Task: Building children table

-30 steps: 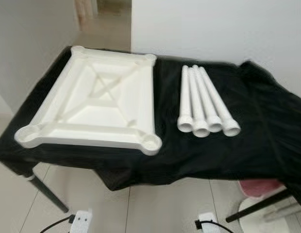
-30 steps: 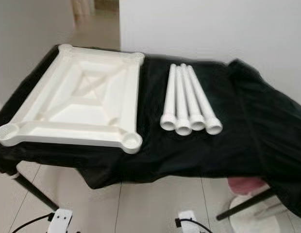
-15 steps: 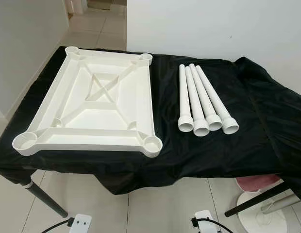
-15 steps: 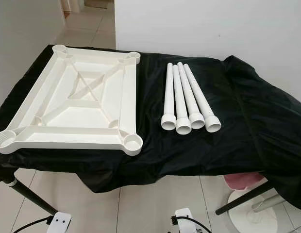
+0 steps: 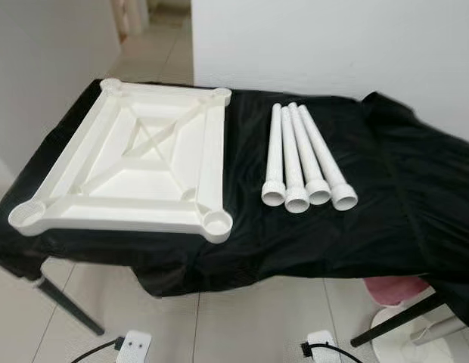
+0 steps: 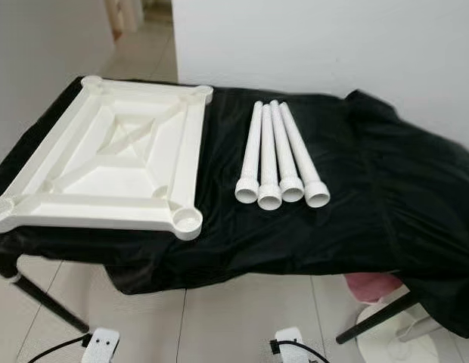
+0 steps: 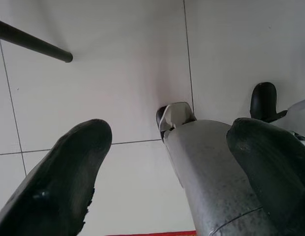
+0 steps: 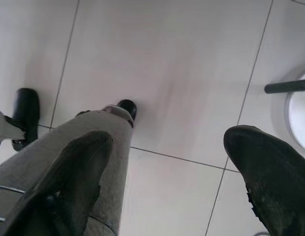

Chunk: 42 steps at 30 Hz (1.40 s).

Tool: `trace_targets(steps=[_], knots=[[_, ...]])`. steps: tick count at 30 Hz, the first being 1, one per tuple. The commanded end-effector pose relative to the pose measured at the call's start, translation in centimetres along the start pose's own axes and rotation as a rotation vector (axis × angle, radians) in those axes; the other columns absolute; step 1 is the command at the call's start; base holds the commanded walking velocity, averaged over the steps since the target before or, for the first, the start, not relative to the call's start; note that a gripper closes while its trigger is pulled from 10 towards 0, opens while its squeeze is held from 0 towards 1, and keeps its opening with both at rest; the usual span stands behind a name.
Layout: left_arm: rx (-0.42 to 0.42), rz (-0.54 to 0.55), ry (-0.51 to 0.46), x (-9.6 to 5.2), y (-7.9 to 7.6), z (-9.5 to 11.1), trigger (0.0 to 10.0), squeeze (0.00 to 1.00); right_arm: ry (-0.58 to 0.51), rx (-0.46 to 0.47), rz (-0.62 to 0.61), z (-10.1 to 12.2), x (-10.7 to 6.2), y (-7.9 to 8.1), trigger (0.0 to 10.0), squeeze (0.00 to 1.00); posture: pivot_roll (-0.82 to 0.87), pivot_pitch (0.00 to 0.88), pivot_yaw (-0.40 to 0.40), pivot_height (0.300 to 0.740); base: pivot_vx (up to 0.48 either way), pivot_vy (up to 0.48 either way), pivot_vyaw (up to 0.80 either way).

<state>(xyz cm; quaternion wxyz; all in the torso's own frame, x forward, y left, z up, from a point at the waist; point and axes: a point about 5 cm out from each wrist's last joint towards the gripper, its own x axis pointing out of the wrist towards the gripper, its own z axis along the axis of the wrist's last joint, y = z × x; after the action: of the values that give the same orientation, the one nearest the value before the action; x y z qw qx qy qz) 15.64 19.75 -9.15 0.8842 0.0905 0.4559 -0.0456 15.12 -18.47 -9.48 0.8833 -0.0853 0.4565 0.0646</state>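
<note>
The left end effector (image 7: 162,172) hangs low beside the robot's silver leg (image 7: 211,177), its two black fingers (image 7: 59,182) spread wide apart and holding nothing, with pale floor tiles (image 7: 118,73) below it and a dark desk leg (image 7: 32,43) slanting across the floor beyond its fingertips. The right end effector (image 8: 167,182) hangs the same way on the other side, its fingers (image 8: 69,187) also spread and empty, over the tiles, with the robot's other leg (image 8: 93,147) alongside one finger and the rim of a round white base (image 8: 297,115) with a dark bar past the other finger. Both end effectors sit well below and well apart from the task's parts, which lie up on the desk (image 5: 386,197) ahead of the robot, a desk draped in black cloth that hangs loose over its near edge. The white plastic tabletop (image 5: 128,162) lies upside down on the desk's left part, its ribbed underside and diagonal braces facing up and a round socket at each corner, the near right socket (image 5: 216,221) close to the desk's front edge. Just beside it, toward the right, four white table legs (image 5: 299,159) lie side by side, touching one another, their flared open ends toward the robot and their narrow ends toward the white wall (image 5: 333,45). Below the desk's near edge show the white camera housings on the robot's two wrists, with black cables, and something pink (image 5: 397,289) shows beneath the cloth at the right.
</note>
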Motion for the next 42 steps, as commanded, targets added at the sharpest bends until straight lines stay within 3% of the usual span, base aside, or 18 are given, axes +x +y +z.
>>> trace_targets(steps=[1,8,9,11,14,17,20,22,26,28,33,35,36,37,38,40,42], knots=[[-0.003,-0.001,0.018,-0.1,0.1,-0.4,10.0,0.0,0.042,-0.006,0.011,-1.1,-0.2,0.3,10.0,0.0,0.04,0.016,-0.046,0.74,0.0,0.0,0.0],[0.009,-0.027,-0.079,0.2,0.2,1.6,10.0,0.0,0.0,-0.032,0.018,-0.3,-0.1,0.3,10.0,0.0,0.04,0.029,-0.042,0.74,0.0,0.0,0.0],[0.019,-0.057,-0.128,0.4,-0.1,2.7,10.0,0.0,-0.029,-0.046,0.023,0.2,0.0,0.3,10.0,0.0,0.04,0.034,-0.044,0.74,0.0,0.0,0.0],[0.019,-0.057,-0.128,0.4,-0.1,2.7,10.0,0.0,-0.029,-0.046,0.023,0.2,0.0,0.3,10.0,0.0,0.04,0.034,-0.044,0.74,0.0,0.0,0.0],[0.101,-0.174,-0.21,0.7,-1.0,5.5,10.0,0.0,-0.131,-0.035,0.045,2.0,0.1,-0.2,10.0,0.0,0.03,0.043,-0.044,0.74,0.0,0.0,0.0],[0.08,-0.218,-0.263,0.6,-0.9,6.7,10.0,0.0,-0.17,-0.037,0.037,2.6,0.1,-0.6,10.0,0.0,0.03,0.052,-0.045,0.74,0.0,0.0,0.0],[0.088,-0.317,-0.384,0.1,-0.9,8.2,10.0,0.0,-0.255,-0.01,0.074,4.0,0.0,-1.2,10.0,0.0,0.02,0.062,-0.044,0.74,0.0,0.0,0.0],[0.125,-0.429,-0.454,-0.6,-1.1,8.5,10.0,0.0,-0.326,-0.03,0.129,5.1,-0.2,-1.3,10.0,0.0,0.02,0.072,-0.038,0.74,0.0,0.0,0.0],[0.172,-0.527,-0.473,-1.3,-0.9,8.0,10.0,0.0,-0.405,-0.066,0.18,6.0,-0.6,-1.6,10.0,0.0,0.01,0.082,-0.031,0.74,0.0,0.0,0.0],[0.248,-0.614,-0.477,-2.1,-0.7,7.4,10.0,0.0,-0.469,-0.086,0.257,6.6,-1.3,-2.1,10.0,0.0,0.0,0.095,-0.028,0.74,0.0,0.0,0.0],[0.332,-0.717,-0.5,-3.4,-0.3,7.1,10.0,0.0,-0.501,-0.181,0.382,6.5,-2.2,-2.4,10.0,0.0,0.0,0.095,-0.028,0.74,0.0,0.0,0.0],[0.435,-0.857,-0.461,-5.2,0.7,6.7,10.0,0.0,-0.505,-0.299,0.536,6.3,-3.9,-3.3,10.0,0.0,0.0,0.116,-0.017,0.74,0.0,0.0,0.0],[0.435,-0.857,-0.461,-5.2,0.7,6.7,10.0,0.0,-0.505,-0.299,0.536,6.3,-3.9,-3.3,10.0,0.0,0.0,0.116,-0.017,0.74,0.0,0.0,0.0],[0.467,-0.922,-0.483,-6.5,1.1,6.9,10.0,0.0,-0.498,-0.326,0.625,6.5,-5.3,-4.1,10.0,0.0,0.0,0.116,-0.017,0.74,0.0,0.0,0.0],[0.467,-0.922,-0.483,-6.5,1.1,6.9,10.0,0.0,-0.498,-0.326,0.625,6.5,-5.3,-4.1,10.0,0.0,0.0,0.116,-0.017,0.74,0.0,0.0,0.0],[0.52,-1.015,-0.502,-8.6,1.6,7.4,10.0,0.0,-0.507,-0.358,0.729,7.4,-7.5,-5.0,10.0,0.0,-0.01,0.12,-0.013,0.74,0.0,0.0,0.0],[0.541,-1.048,-0.499,-9.4,1.7,7.5,10.0,0.0,-0.519,-0.372,0.745,8.0,-8.2,-5.3,10.0,0.0,-0.01,0.12,-0.013,0.74,0.0,0.0,0.0]])
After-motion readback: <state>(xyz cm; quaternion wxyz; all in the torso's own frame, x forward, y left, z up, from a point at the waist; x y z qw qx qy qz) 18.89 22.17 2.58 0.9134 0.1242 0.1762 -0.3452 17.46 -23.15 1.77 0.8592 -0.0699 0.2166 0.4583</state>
